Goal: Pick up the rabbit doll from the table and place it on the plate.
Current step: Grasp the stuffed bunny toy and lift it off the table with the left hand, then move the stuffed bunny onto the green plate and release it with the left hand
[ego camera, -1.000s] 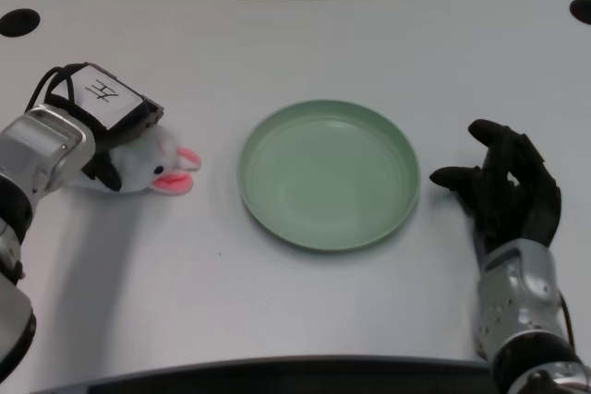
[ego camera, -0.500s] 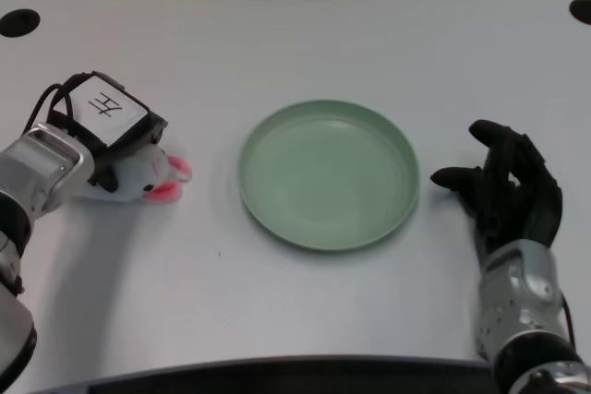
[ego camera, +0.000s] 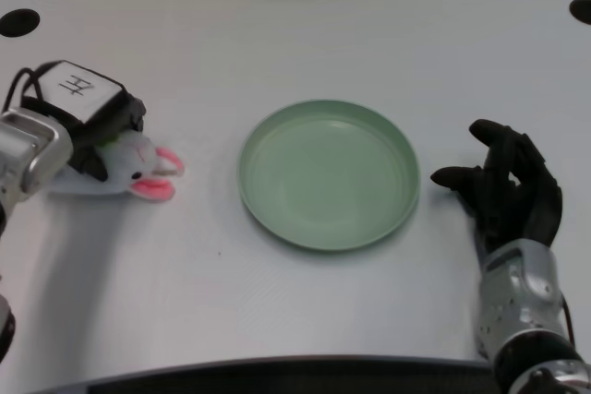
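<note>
One black left hand (ego camera: 88, 122) wraps the small white plush rabbit doll with pink ears (ego camera: 138, 165) at the table's left, well apart from the round green plate (ego camera: 277, 214). Grasp step underway; next comes lifting and carrying rightward.

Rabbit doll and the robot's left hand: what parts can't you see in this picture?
- Head view: the rabbit doll's back half, covered by the left hand.
- Head view: the left hand's fingers, tucked under its white-labelled back, so its hold on the doll can't be judged.
- Head view: the left forearm, cut off by the picture's left edge.
</note>
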Robot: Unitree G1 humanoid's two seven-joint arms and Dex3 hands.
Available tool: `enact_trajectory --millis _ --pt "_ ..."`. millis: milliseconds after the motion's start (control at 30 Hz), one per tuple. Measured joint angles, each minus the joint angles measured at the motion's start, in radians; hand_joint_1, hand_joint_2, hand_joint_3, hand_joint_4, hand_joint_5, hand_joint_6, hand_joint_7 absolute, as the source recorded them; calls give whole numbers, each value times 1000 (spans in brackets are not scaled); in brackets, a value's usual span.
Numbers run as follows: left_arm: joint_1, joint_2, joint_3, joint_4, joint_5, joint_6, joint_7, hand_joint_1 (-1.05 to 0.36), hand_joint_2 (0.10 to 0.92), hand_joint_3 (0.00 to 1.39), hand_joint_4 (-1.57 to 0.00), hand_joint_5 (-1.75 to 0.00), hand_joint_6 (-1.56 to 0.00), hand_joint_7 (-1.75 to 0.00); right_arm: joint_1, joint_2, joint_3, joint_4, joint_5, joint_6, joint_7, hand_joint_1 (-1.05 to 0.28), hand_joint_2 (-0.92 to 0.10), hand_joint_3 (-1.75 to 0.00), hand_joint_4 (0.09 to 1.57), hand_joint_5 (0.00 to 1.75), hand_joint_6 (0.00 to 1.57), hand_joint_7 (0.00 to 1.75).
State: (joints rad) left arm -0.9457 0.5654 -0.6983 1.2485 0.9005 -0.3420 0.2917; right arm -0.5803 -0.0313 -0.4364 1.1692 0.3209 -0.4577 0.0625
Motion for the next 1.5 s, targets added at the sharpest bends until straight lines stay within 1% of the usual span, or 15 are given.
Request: enact_trajectory --millis 67,133,167,333,433,500,600,900,933,967,1033,1267,1333,1467,1500 --pt "0 23 25 -20 -18 -16 -11 -94 819 9 -789 -1744 -798 -1118 0 0 0 3 -2 -5 0 -410 -921 -424 881 1323 712 1124" --pt "-1 50 49 -52 -39 -33 -34 -93 830 11 -794 -1746 -736 -1221 -1 1 1 6 -4 -9 0 -408 -921 -430 874 1317 703 1121" --pt "-2 61 62 -70 -47 -40 -44 -87 834 11 -836 -1746 -698 -1374 -1 1 2 7 -4 -11 0 -408 -921 -427 871 1318 704 1123" --pt "-2 119 125 -183 -71 -88 -49 -71 875 28 -802 -1746 -648 -1385 -1 12 6 7 -4 -18 0 -408 -921 -412 874 1325 718 1117" --pt "-2 142 154 -234 -83 -97 -70 -40 902 42 -820 -1746 -599 -1697 0 14 10 5 -4 -19 -5 -407 -921 -426 848 1324 693 1109" --pt "-2 148 170 -263 -88 -100 -88 -37 912 48 -828 -1746 -607 -1733 1 18 13 -1 -4 -18 -14 -409 -921 -419 844 1332 693 1115" --pt "-1 147 188 -310 -94 -101 -101 -40 877 32 -782 -1746 -620 -1745 4 24 16 -7 -4 -18 -14 -415 -921 -394 854 1337 709 1115" --pt "-18 41 183 -356 -71 -83 -131 -97 839 10 -861 -1746 -575 -1741 4 23 15 -5 -4 -19 -8 -414 -921 -405 875 1341 721 1106" --pt "-28 23 177 -355 -62 -84 -130 -121 835 7 -868 -1746 -583 -1642 4 22 15 -4 -4 -20 -5 -418 -921 -401 876 1343 722 1106" --pt "-38 6 173 -355 -60 -83 -131 -178 808 7 -839 -1746 -700 -1227 4 22 15 -3 -4 -21 -3 -416 -921 -402 878 1345 724 1109" --pt "-61 -35 167 -353 -59 -72 -137 -199 808 8 -832 -1746 -789 -1049 4 21 15 -2 -4 -21 -2 -415 -921 -404 879 1348 726 1112" --pt "-120 -171 136 -300 -44 -62 -136 -197 800 7 -848 -1746 -845 -1032 4 24 9 -3 2 -21 5 -411 -921 -384 862 1353 698 1141" --pt "-129 -198 134 -269 -46 -69 -132 -157 830 15 -836 -1746 -814 -1150 3 23 8 -3 2 -18 6 -409 -921 -394 868 1347 704 1138" --pt "-158 -242 113 -203 -41 -71 -129 -159 827 8 -794 -1671 -793 -1142 1 24 12 -12 -2 0 -16 -392 -921 -431 872 1350 684 1149" --pt "-167 -254 110 -187 -40 -69 -127 -171 822 4 -827 -1716 -766 -1242 1 24 14 -14 -3 1 -19 -394 -921 -446 841 1371 661 1171"
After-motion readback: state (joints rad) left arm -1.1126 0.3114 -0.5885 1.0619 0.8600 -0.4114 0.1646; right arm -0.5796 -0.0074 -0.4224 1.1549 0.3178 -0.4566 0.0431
